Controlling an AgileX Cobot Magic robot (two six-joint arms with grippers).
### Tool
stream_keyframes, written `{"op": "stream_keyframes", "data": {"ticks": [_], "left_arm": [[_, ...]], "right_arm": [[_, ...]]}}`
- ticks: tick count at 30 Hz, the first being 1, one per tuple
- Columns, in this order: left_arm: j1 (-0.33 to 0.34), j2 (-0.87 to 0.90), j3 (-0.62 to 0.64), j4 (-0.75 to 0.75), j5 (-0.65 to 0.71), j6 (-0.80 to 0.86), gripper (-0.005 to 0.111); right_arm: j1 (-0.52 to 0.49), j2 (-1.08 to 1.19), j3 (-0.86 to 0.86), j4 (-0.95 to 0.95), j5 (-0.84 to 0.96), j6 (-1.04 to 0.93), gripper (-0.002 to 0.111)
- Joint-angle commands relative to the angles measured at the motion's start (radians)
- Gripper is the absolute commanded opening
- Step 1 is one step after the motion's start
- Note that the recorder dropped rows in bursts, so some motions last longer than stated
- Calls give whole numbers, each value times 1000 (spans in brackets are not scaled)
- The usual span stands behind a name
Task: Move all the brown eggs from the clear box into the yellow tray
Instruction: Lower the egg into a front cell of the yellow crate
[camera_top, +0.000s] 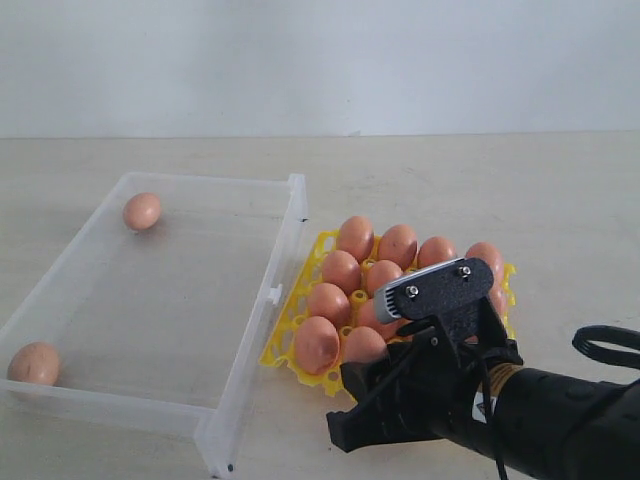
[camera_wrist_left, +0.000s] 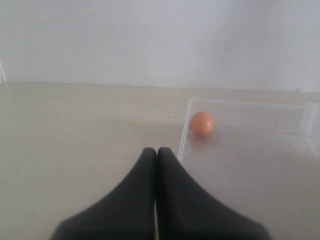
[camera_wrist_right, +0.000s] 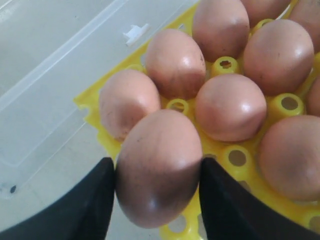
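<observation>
Right gripper (camera_wrist_right: 157, 165) clamps a brown egg (camera_wrist_right: 159, 145) over an edge cup of the yellow tray (camera_wrist_right: 89, 102); an off-centre release could roll it off.

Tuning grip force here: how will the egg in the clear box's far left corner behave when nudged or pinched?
Likely to roll: that egg is oval and lies loose on the clear box's flat floor. Probably slippery, given its smooth sheen. Presumably fragile, as an egg; pinch gently.

Black tool (camera_top: 344, 407), silver screws (camera_top: 412, 291), looped black cable (camera_top: 605, 345)
</observation>
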Motion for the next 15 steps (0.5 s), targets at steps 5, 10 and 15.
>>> {"op": "stream_keyframes", "data": {"ticks": [5,10,15], "left_arm": [[1,3,-4,-5,0,1,-4],[1,3,-4,-5,0,1,-4],[1,3,-4,-5,0,1,-4]], "right_arm": [[1,1,-5,-4,-2,2,53],[1,1,-5,2,-3,29,53],[1,-23,-5,5,-1,38,53]]}}
